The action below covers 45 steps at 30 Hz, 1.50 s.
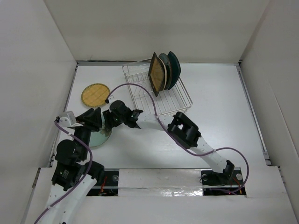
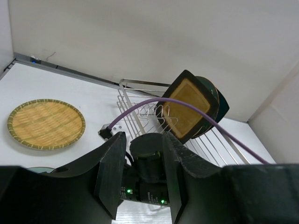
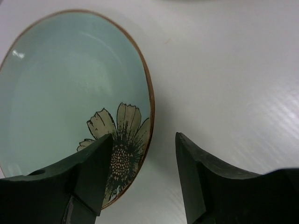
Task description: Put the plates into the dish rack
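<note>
The pale green round plate [image 3: 70, 84] with a flower motif lies flat on the table, partly under both grippers in the top view [image 1: 100, 138]. My right gripper [image 3: 145, 177] is open; its left finger is over the plate's rim and its right finger over bare table. It sits at the plate's right edge in the top view [image 1: 110, 125]. My left gripper [image 1: 92, 120] is open and empty above the plate. In the left wrist view [image 2: 145, 186] it faces the right arm's wrist. The yellow checked plate [image 1: 96, 94] lies flat. The amber square plate [image 1: 156, 74] stands in the dish rack [image 1: 140, 95], with darker plates behind it.
The right arm's purple cable [image 1: 140, 88] arcs over the near left part of the rack. White walls close in the table on the left, back and right. The right arm's elbow [image 1: 184, 130] lies just in front of the rack.
</note>
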Each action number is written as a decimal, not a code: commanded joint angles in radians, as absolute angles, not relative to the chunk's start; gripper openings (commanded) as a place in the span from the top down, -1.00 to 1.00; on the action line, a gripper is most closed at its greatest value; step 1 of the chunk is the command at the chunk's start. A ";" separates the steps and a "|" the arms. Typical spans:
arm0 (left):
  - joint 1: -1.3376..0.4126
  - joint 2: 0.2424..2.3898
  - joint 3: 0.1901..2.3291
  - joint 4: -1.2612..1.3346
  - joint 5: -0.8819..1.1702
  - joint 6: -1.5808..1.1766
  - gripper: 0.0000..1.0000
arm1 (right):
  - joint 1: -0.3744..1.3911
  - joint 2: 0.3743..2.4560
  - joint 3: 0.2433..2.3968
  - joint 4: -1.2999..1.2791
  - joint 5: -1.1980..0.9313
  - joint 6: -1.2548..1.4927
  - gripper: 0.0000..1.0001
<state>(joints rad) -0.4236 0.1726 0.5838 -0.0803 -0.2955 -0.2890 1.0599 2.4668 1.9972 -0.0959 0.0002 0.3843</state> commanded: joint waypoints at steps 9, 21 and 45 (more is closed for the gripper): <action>-0.419 0.198 0.592 -0.049 -0.268 -0.275 0.31 | 1.065 2.559 2.013 0.034 -0.221 0.517 0.56; -0.419 0.144 0.591 -0.040 -0.276 -0.268 0.31 | 1.065 2.220 1.715 0.351 -0.148 0.549 1.00; -0.419 0.114 0.589 -0.031 -0.196 -0.271 0.29 | 0.652 1.939 1.971 0.060 0.615 0.097 1.00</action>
<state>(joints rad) -0.4236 0.1207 0.5838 -0.0788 -0.2176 -0.2806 0.6231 1.9396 1.8133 -0.0181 0.4816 0.1944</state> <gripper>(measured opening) 0.353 0.048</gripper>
